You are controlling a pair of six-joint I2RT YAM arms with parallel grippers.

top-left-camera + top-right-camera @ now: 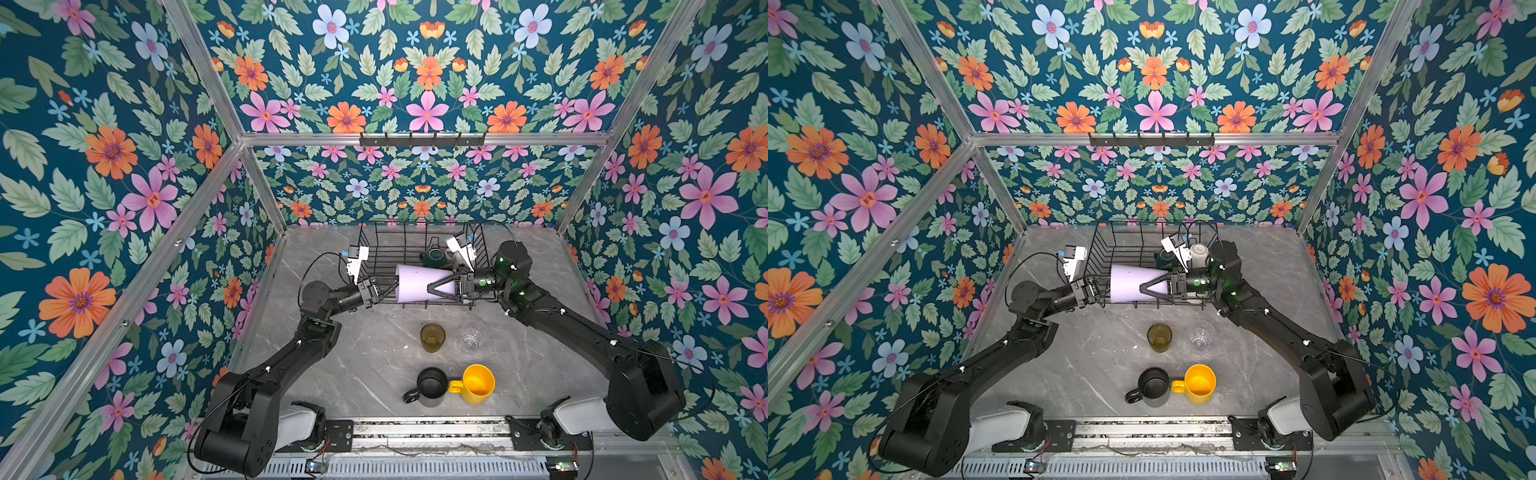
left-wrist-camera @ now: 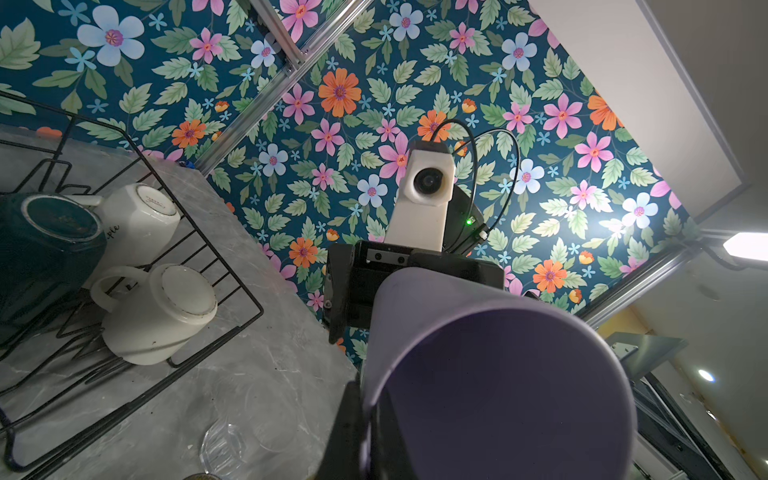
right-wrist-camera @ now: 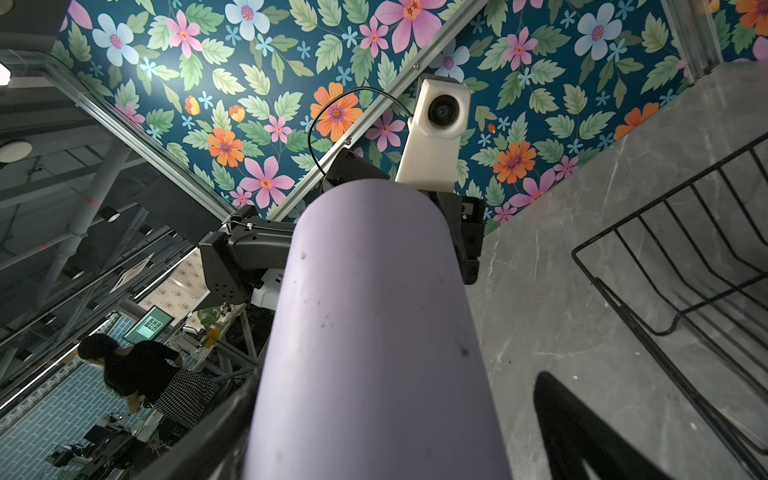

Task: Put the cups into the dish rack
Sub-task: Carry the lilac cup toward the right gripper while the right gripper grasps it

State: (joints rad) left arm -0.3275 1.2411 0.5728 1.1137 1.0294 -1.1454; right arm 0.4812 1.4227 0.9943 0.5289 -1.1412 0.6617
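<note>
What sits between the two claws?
A lilac tumbler, lying sideways: the left claw pinches its wide rim, the open right claw straddles its narrow end. Both top views show it.

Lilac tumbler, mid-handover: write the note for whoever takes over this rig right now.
Left tool: shut on the lilac tumbler at its wide rim. The tumbler is held sideways in the air and overlaps the front part of the dish rack in both top views.
Right tool: open, straddling the tumbler's narrow end, no grip yet.
Done: dark-green mug, faceted pale mug and round pale mug are in the rack.
Left: the tumbler, then amber glass, clear glass, black mug and yellow mug, the last four upright on the table.
</note>
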